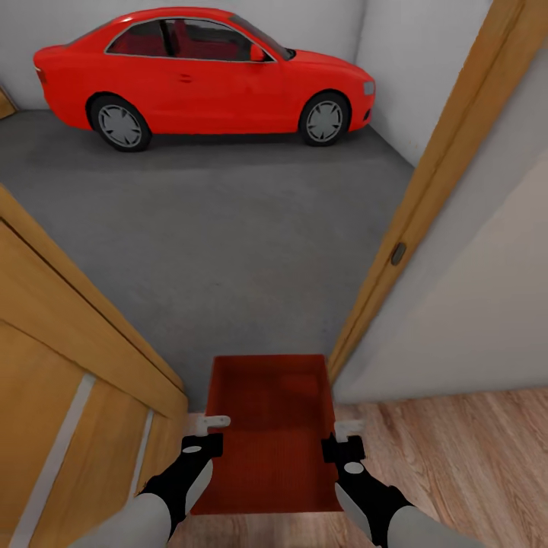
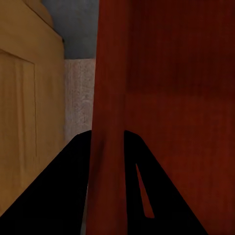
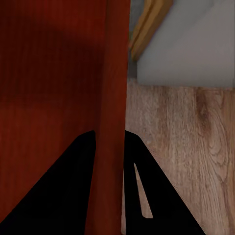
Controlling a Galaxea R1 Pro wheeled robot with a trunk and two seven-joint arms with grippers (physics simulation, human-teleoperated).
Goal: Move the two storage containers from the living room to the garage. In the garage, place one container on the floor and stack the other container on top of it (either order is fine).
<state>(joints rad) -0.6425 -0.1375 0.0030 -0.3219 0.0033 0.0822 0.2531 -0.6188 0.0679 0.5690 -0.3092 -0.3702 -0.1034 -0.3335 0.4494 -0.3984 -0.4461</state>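
I was carrying one red bin [image 1: 266, 426] in front of me, and I stood right in the doorway. The bin hung in the air between my two hands, its far end over the grey floor [image 1: 228, 251] of the garage and its near end over the wood floor [image 1: 449, 449]. My left fingers [image 1: 211, 421] pinched the left wall of the bin, one finger inside and one outside. My right fingers [image 1: 348, 428] pinched the right wall the same way. In the wrist views each wall ran straight down between my dark fingers, so both hands were closed tight on the bin.

I think the job was not even half done. This bin had come as far as the garage door, but it was not set down yet. I could not see the second bin at all. So I would guess I had to roll in, put this bin on the grey floor, go back for the other one, and put that on top.

The way in was narrow. The open wood door [image 1: 68, 358] was close on my left, just beside the bin. The door frame [image 1: 426, 190] and the white wall [image 1: 487, 304] were close on my right. I could bump either one with the bin or my arms. Far across the garage a red car [image 1: 198, 72] was parked by the back wall. There was lots of bare grey floor between me and the car, so I had room to set the bin down.
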